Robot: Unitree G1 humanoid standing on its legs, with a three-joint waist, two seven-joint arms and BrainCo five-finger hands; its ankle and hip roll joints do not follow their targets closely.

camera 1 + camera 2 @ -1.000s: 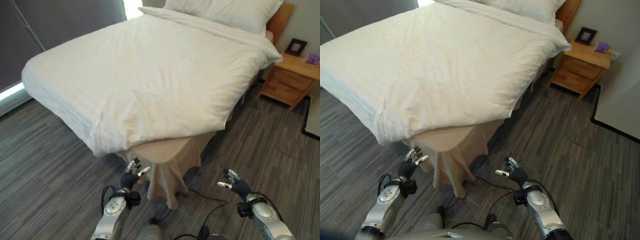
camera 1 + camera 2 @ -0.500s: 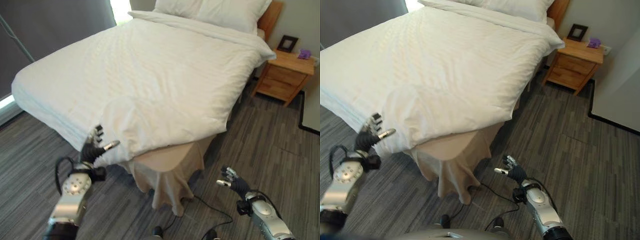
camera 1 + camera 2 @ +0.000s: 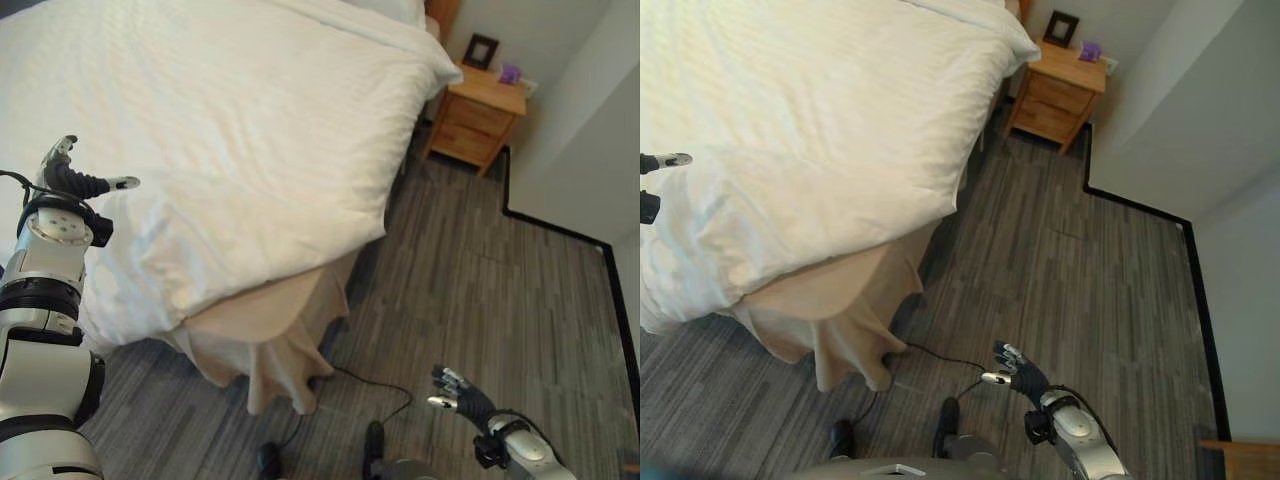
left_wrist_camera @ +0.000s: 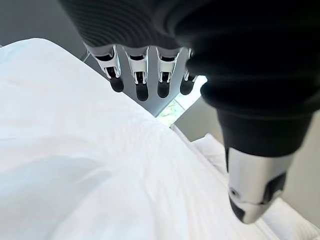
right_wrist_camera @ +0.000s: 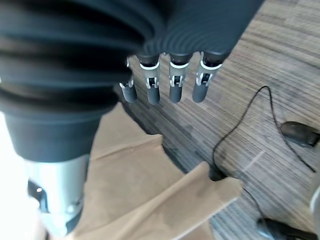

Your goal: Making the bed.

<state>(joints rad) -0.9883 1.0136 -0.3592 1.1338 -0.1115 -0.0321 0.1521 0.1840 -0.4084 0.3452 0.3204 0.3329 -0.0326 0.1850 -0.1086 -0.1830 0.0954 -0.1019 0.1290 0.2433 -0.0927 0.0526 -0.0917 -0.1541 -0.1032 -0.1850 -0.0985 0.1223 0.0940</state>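
your left hand [image 3: 68,180] is raised at the left side of the bed [image 3: 250,120], over the white duvet [image 3: 230,130] near its lower corner. its fingers are relaxed and spread, thumb held apart, and nothing is in them; in the left wrist view the dark fingertips [image 4: 142,92] hang clear above the white cloth without touching it.

your right hand [image 3: 462,396] is low, over the grey wood-look floor [image 3: 480,300], well apart from the bed. its fingers are loose and released too, gripping nothing. in the right wrist view the fingertips [image 5: 175,92] point toward the floor, with the beige bed skirt [image 5: 150,195] below them.

the duvet covers the mattress across the top and hangs over the foot end. at the near corner it is bunched and rumpled, and it stops short there, so you can see the beige bed skirt [image 3: 260,340] exposed beneath it, falling in folds to the floor.

beyond the bed, against the wall, stands a wooden nightstand [image 3: 478,115]. on it you have a small dark picture frame [image 3: 480,50] and a small purple thing [image 3: 510,74] just beside it; what the purple thing is cannot be told.
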